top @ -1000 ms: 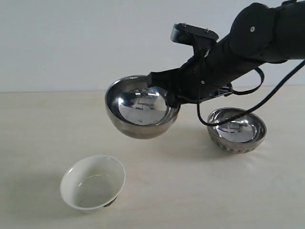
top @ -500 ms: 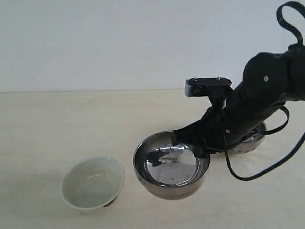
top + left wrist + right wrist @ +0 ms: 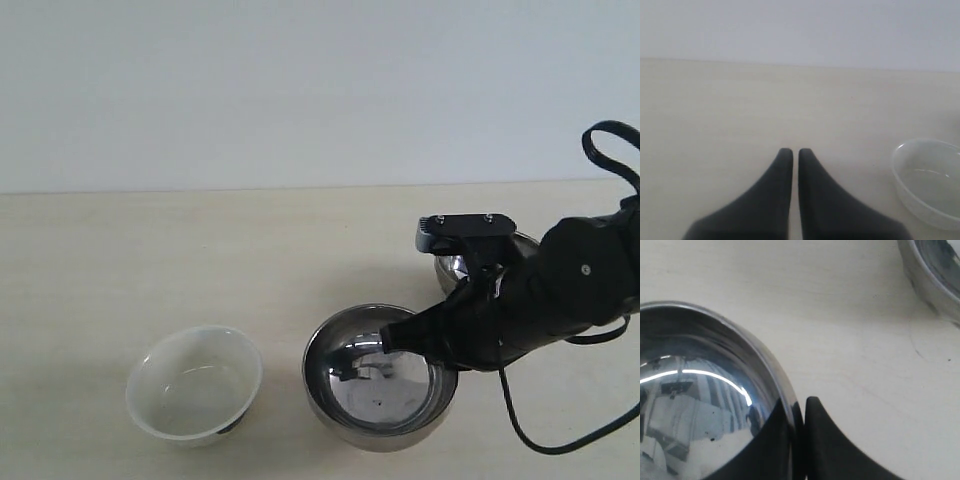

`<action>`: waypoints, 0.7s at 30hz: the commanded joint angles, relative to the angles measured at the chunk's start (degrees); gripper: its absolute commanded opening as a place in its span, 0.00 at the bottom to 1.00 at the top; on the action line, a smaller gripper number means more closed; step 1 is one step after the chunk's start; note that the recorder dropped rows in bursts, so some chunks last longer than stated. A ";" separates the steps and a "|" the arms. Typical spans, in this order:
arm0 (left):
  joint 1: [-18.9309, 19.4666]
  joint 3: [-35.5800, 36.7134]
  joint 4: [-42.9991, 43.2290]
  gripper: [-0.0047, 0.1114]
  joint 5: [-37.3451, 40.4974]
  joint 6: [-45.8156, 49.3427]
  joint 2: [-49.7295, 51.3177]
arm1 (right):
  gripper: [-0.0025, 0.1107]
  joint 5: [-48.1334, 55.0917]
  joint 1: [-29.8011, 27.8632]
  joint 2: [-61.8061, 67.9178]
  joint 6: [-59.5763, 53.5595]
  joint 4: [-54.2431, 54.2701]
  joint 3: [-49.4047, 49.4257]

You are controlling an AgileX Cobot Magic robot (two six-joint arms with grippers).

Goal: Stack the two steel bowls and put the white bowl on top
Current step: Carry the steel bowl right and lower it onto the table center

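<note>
My right jaws are clenched across the rim of the smooth steel bowl (image 3: 375, 392), down on the desk (image 3: 150, 260) just beside the white bowl (image 3: 192, 385); it looks light, stiff and slick, so the rim suits.

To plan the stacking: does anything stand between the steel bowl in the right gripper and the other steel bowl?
Nothing visible: only bare table lies between the held steel bowl and the other steel bowl. The white bowl sits on the opposite side.
</note>
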 commanded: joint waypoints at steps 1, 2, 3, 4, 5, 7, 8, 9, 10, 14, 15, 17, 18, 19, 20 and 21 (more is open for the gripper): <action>-0.29 0.17 0.00 0.07 -0.43 -0.27 -0.18 | 0.02 -2.23 -0.49 -0.72 0.56 0.18 0.82; -0.29 0.17 0.00 0.07 -0.43 -0.27 -0.18 | 0.02 -2.23 -0.49 -0.72 0.56 0.18 0.82; -0.29 0.17 0.00 0.07 -0.43 -0.27 -0.18 | 0.02 -2.23 -0.49 -0.72 0.56 0.18 0.82; -0.29 0.17 0.00 0.07 -0.43 -0.27 -0.18 | 0.02 -2.37 -0.49 -0.72 0.54 0.18 0.82; -0.29 0.17 0.00 0.07 -0.43 -0.27 -0.18 | 0.02 -2.71 -0.49 -0.72 0.54 0.33 0.82; -0.29 0.17 0.00 0.07 -0.43 -0.27 -0.18 | 0.02 -3.52 -0.49 -0.64 1.55 1.40 0.82; -0.29 0.17 0.00 0.07 -0.43 -0.27 -0.18 | 0.02 -3.63 -0.49 -0.52 2.14 1.78 0.82; -0.29 0.17 0.00 0.07 -0.43 -0.27 -0.18 | 0.02 -3.84 -0.49 -0.53 2.79 1.93 0.82; -0.29 0.17 0.00 0.07 -0.43 -0.27 -0.18 | 0.02 -3.96 -0.49 -0.26 3.06 1.93 0.82; -0.29 0.17 0.00 0.07 -0.43 -0.27 -0.18 | 0.02 -3.60 -0.49 2.14 3.03 1.93 0.82; -0.29 0.17 0.00 0.07 -0.43 -0.27 -0.18 | 0.02 -3.60 -0.49 2.67 3.03 1.93 0.82; -0.29 0.17 0.00 0.07 -0.43 -0.27 -0.18 | 0.02 -4.44 -0.49 3.54 3.03 1.93 0.82; -0.29 0.17 0.00 0.07 -0.43 -0.27 -0.18 | 0.02 -4.81 -0.49 3.79 3.03 1.93 0.82; -0.29 0.17 0.00 0.07 -0.43 -0.27 -0.18 | 0.02 -5.19 -0.49 3.79 3.31 1.93 0.82; -0.29 0.17 0.00 0.07 -0.43 -0.27 -0.18 | 0.02 -5.60 -0.49 3.79 3.55 1.93 0.82; -0.29 0.17 0.00 0.07 -0.43 -0.27 -0.18 | 0.02 -5.73 -0.39 3.79 3.55 1.93 0.82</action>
